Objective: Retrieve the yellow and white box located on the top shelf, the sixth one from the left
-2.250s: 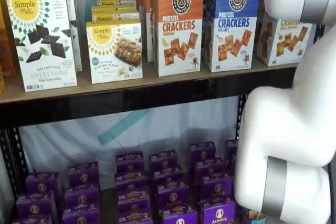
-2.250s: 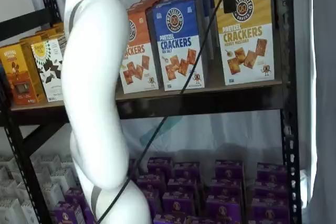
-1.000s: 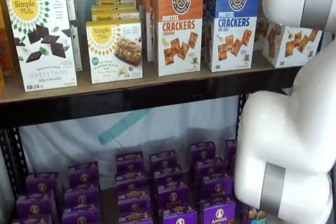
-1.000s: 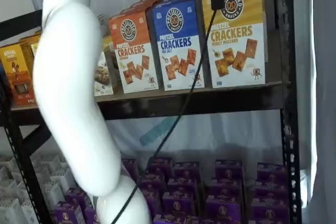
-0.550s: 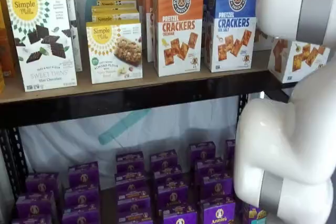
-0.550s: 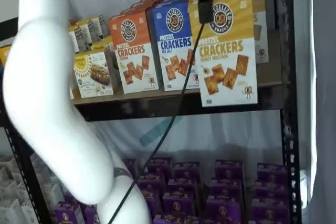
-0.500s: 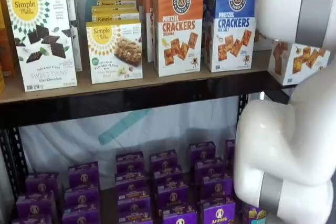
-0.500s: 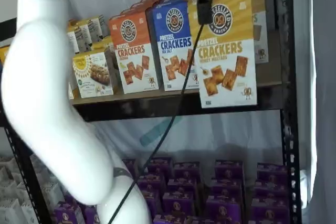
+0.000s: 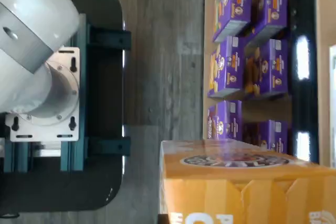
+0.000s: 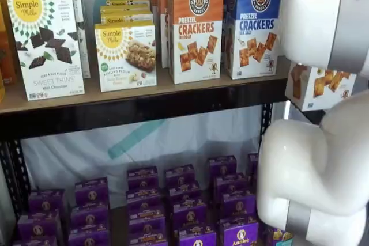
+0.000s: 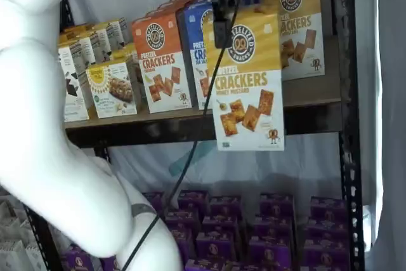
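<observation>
Shelving behind, the yellow box [image 11: 248,80] hangs clear of the top shelf [image 11: 304,96], clamped at its top edge in the tool [image 11: 219,4]; held so high, it could swing or slip free if the arm [image 11: 44,125] moves abruptly.

Yellow and white box off the top shelf

The yellow and white box [image 11: 247,80] hung upright in the air in front of the top shelf [image 11: 190,128], clear of its board, its lower edge below the front rail.
</observation>
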Available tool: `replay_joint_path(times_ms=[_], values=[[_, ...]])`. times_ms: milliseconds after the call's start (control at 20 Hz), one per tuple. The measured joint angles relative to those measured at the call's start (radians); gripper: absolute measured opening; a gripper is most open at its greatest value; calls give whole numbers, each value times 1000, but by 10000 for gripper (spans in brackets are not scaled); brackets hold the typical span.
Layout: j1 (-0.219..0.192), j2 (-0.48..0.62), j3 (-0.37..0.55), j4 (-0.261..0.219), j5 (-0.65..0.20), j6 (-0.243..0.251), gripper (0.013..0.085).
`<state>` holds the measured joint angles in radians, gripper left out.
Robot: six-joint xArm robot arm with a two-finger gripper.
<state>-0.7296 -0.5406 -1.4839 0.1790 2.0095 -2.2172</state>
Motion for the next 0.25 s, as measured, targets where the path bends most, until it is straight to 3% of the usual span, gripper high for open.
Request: replay_joint_path(times_ms=[250], values=[[22, -31, 31, 2, 7, 24, 610]])
